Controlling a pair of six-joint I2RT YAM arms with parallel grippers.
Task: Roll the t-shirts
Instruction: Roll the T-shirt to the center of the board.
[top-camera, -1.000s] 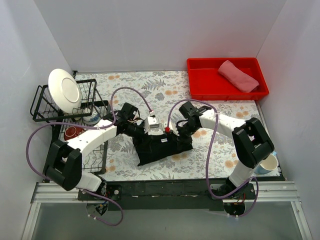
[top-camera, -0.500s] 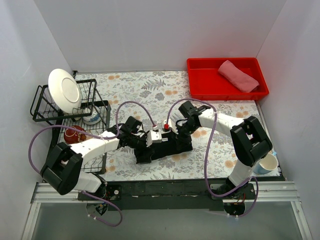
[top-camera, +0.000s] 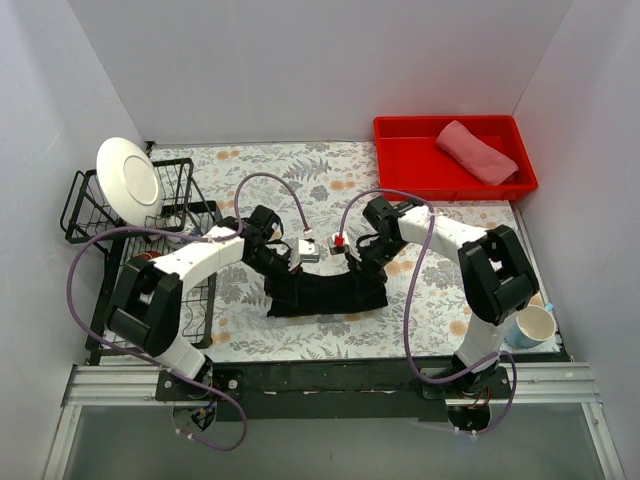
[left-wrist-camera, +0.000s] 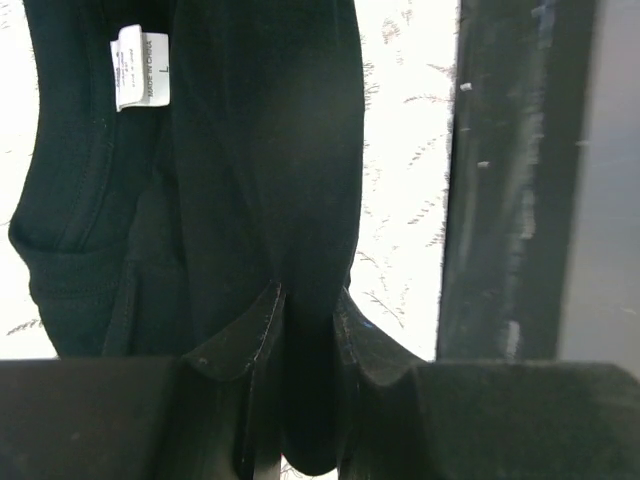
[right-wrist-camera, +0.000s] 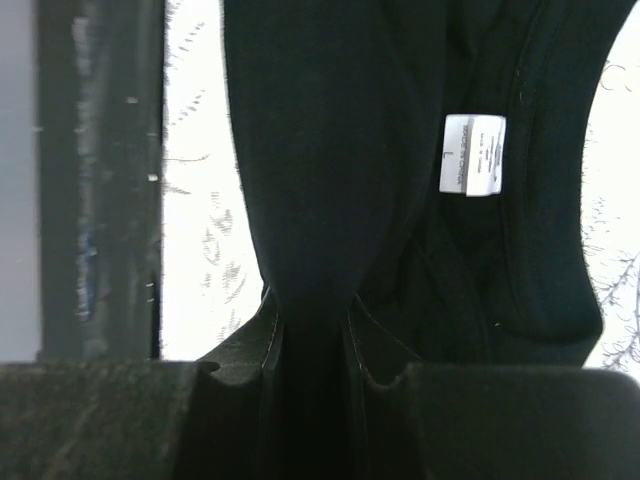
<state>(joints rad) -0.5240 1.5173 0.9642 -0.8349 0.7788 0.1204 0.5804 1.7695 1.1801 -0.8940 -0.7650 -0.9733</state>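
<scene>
Since half a second ago the left hand has shifted a little and the two sets of jaws have stayed about as far apart, so the black t-shirt (top-camera: 330, 292) is still a wide band between them.

The desk (top-camera: 300, 170) wears a floral cloth. The black t-shirt spans from the left jaws to the right jaws, its top edge sagging in the middle, the rest spread on the near side of both. The left jaws are clenched on a fold of the shirt (left-wrist-camera: 270, 150), which runs between the fingers (left-wrist-camera: 240, 335). The right jaws pinch another fold (right-wrist-camera: 320, 150) the same way, fingers (right-wrist-camera: 245, 340) pressed to the cloth.

A red tray (top-camera: 410, 160) sits beyond and right of the right jaws, well apart. A wire dish rack (top-camera: 90, 215) stands left of the left jaws. The salmon-pink t-shirt (top-camera: 477, 151) lies rolled in the tray. A white plate (top-camera: 128, 180) leans in the rack. A mug (top-camera: 532, 325) stands to the near right of the right jaws. The shirt's white size tag (left-wrist-camera: 140, 67) (right-wrist-camera: 474, 155) shows in both wrist views.
</scene>
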